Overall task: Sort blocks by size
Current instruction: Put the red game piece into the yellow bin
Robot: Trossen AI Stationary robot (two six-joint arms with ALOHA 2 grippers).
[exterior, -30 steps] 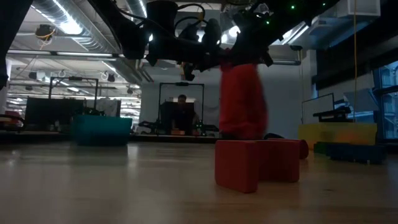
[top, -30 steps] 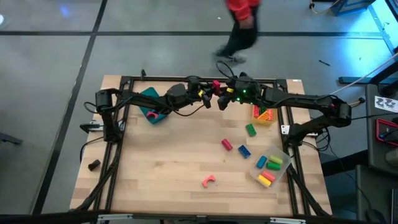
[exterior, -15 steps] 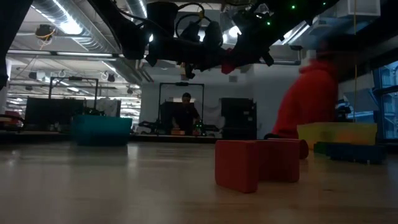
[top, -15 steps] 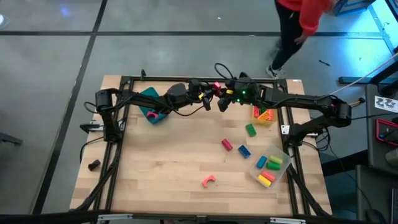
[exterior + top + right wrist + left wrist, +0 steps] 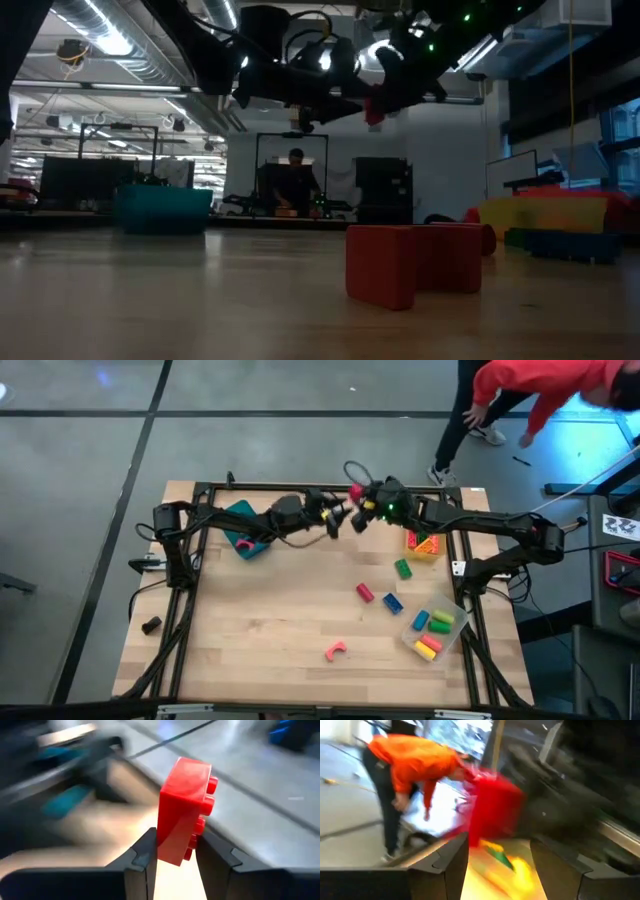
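Note:
A red studded brick (image 5: 184, 805) hangs high over the table's far middle, with my right gripper (image 5: 175, 842) shut on it; the high view shows that brick (image 5: 354, 491) too. My left gripper (image 5: 497, 870) faces it from the table's left. It is open, its fingers spread partway close to the brick (image 5: 492, 812), and nothing sits between them. Loose blocks lie on the table: a green one (image 5: 403, 569), a pink cylinder (image 5: 365, 592), a blue one (image 5: 392, 603) and a pink arch (image 5: 336, 651). My right gripper pinches the brick's near end (image 5: 175, 847) between its two fingers, one on the smooth face and one on the studded face. The fingers come from the table's right, slanting slightly down. Most of the brick sticks out past the fingertips, well clear of the table.
A teal tray (image 5: 245, 525) stands at the far left under the left arm. A yellow tray (image 5: 425, 543) sits at the far right, and a clear tray (image 5: 435, 632) with blocks near the right edge. A black lump (image 5: 151, 625) lies at the left. A person in red (image 5: 560, 385) bends beyond the table.
My left gripper has opened and let go of the red brick, which stays in my right gripper. The right gripper has rolled a little with the brick, drawing back slightly to the right. The person in red has walked from behind the table's middle off to the right.

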